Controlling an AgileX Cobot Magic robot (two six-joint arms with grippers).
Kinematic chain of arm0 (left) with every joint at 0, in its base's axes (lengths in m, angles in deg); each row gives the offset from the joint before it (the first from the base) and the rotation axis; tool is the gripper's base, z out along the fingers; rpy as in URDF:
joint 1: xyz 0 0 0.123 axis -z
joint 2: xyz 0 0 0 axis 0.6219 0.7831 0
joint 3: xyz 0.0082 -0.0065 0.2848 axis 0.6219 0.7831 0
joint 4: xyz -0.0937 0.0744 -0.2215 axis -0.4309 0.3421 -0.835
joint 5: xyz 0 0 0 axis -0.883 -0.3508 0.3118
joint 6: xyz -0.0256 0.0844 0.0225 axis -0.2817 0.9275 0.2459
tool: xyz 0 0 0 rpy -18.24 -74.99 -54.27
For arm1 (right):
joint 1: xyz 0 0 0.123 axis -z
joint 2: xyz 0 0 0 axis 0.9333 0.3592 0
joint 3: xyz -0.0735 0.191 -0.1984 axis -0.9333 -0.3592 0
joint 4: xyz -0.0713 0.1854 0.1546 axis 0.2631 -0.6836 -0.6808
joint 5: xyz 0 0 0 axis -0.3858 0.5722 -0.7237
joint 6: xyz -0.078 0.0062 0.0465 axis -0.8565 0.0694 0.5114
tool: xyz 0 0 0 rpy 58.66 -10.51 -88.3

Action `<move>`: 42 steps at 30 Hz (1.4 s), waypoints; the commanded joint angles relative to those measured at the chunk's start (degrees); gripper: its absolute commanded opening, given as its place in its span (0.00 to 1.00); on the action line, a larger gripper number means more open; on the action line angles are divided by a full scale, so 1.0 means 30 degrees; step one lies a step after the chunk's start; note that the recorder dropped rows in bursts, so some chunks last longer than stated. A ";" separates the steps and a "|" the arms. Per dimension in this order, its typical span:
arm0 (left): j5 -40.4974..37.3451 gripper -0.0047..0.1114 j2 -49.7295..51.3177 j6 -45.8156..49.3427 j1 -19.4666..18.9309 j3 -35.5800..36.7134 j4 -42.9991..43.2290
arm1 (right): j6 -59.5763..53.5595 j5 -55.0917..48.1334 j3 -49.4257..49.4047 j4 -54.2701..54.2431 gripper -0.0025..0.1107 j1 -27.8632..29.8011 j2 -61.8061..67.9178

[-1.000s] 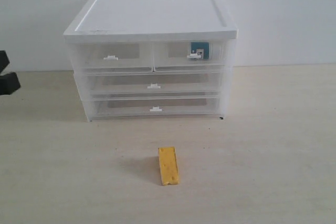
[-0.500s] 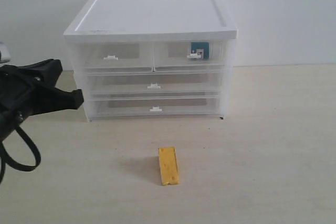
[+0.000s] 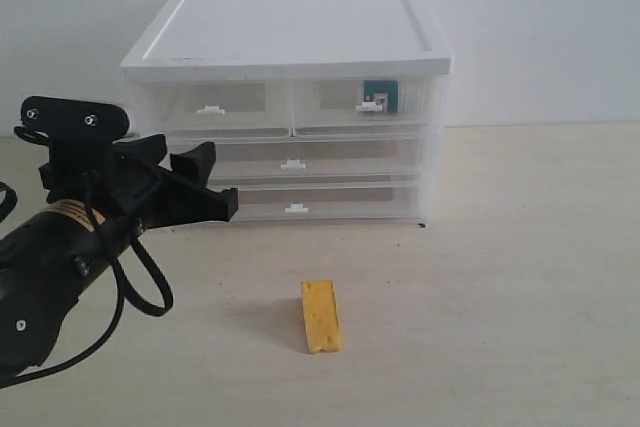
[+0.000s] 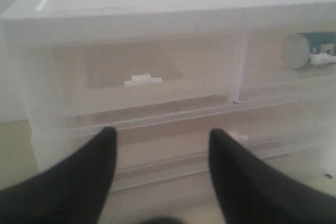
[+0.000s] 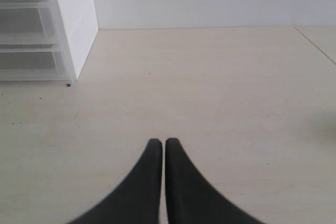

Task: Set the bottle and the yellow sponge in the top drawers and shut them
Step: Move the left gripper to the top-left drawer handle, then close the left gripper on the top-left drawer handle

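I see left end effector (image 4: 163,132) spread facing the top drawers (image 3: 245,105), right end effector (image 5: 160,141) pressed together, bottle (image 3: 380,95) seemingly inside one.

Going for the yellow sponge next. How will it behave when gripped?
The yellow sponge looks pitted and porous, so probably light and squashy under the jaws. Its flat-sided block shape should not roll, though a nudge may slide it.
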 commanded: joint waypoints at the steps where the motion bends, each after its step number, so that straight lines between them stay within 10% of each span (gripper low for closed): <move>1: 0.0295 0.67 0.0198 -0.0304 0.0114 -0.0168 -0.0062 | -0.0003 0.0080 -0.0098 0.0061 0.02 0.0147 -0.0093; 14: 0.6048 0.69 0.2967 -0.1664 0.0114 -0.0499 0.0449 | -0.0003 0.0080 -0.0098 0.0061 0.02 0.0147 -0.0093; 42: 0.5722 0.63 0.6512 0.0100 0.0072 -0.5369 -0.2704 | -0.0005 0.0080 -0.0098 0.0023 0.02 0.0147 -0.0093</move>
